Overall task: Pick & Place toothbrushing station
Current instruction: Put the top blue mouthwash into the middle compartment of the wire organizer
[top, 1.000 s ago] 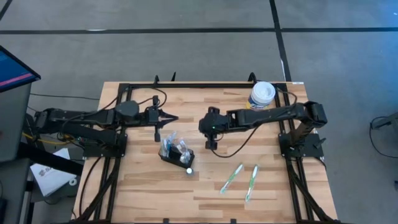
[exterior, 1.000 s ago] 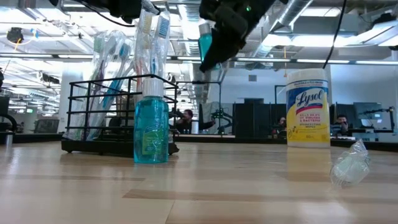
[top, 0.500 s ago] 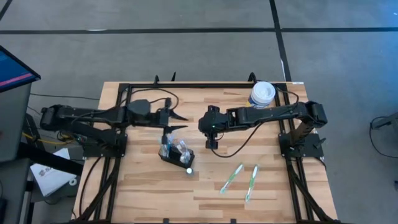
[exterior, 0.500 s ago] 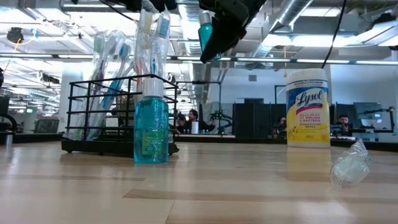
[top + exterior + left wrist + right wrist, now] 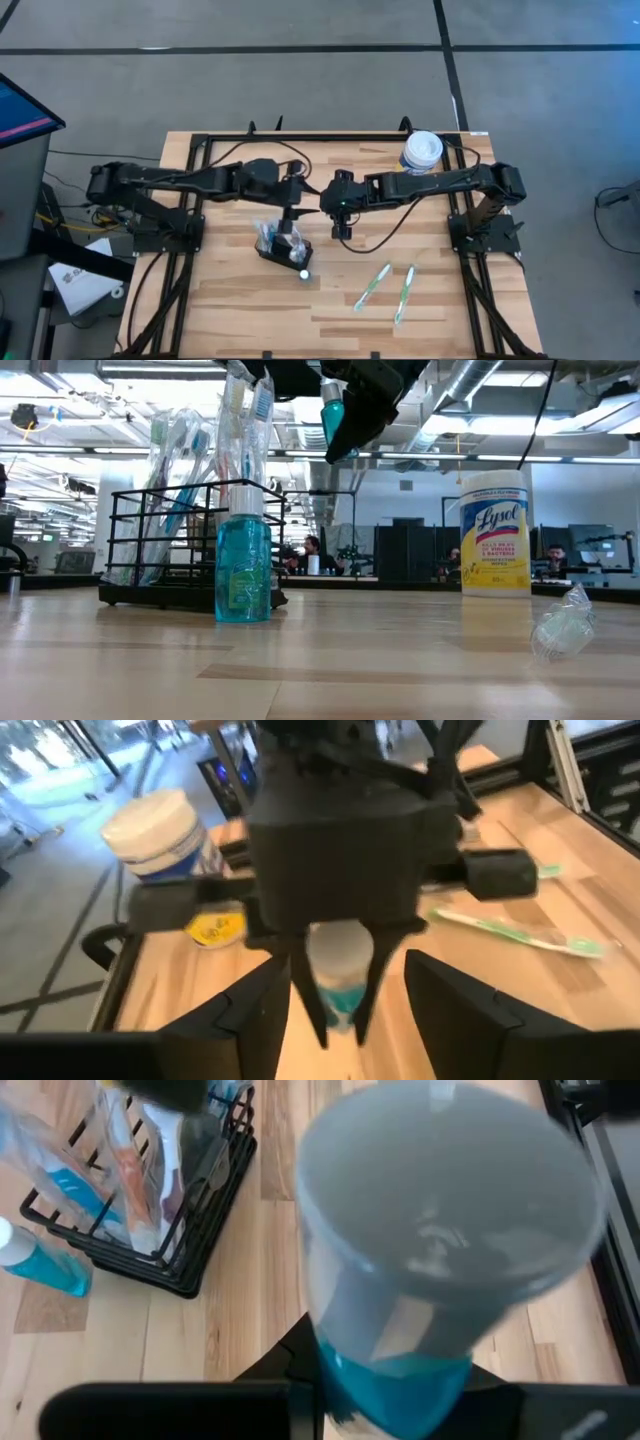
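— Where is the toothbrushing station (image 5: 283,243)?

— Near the middle of the bench (image 5: 230,300), a little to the left. It is a black wire holder with packaged toothbrushes (image 5: 246,420) standing upright in it. A blue spray bottle with a white cap (image 5: 243,565) stands against its near side.

— And the two hands?

— The right hand (image 5: 340,218) hangs above the bench just right of the station, closed on a small bottle of blue liquid (image 5: 331,417). The left hand (image 5: 293,199) is over the station's far edge, fingers spread with nothing between them.

— Anything else?

— A Lysol canister (image 5: 421,153) stands at the far right, and two green toothbrushes (image 5: 388,287) lie at the near right.
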